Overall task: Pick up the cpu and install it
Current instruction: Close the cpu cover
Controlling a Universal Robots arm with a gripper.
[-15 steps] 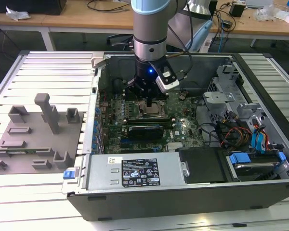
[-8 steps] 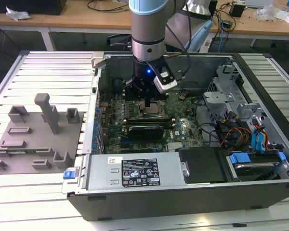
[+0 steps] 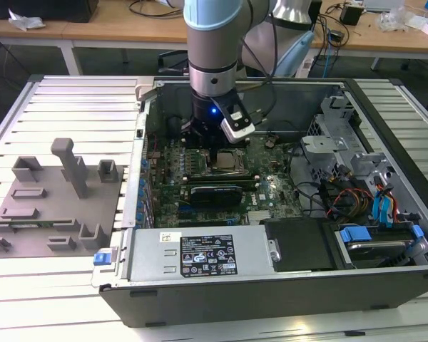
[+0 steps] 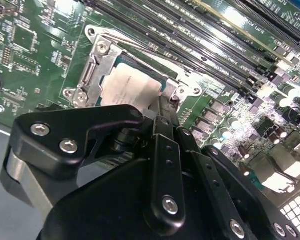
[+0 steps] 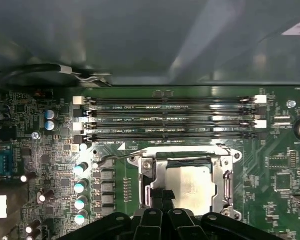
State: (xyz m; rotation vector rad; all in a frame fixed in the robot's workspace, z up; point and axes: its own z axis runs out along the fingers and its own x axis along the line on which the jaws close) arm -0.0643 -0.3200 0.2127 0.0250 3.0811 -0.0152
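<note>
Cpu (image 5: 189, 187) in motherboard socket (image 5: 224, 175) inside computer case (image 3: 235, 296), gripper (image 5: 161, 196) narrow at cpu's edge

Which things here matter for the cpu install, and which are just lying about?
Job in hand:
cpu, lying within the socket frame
motherboard
gripper

Just about:
grey fixture blocks
power supply
memory slots
blue cables
</note>
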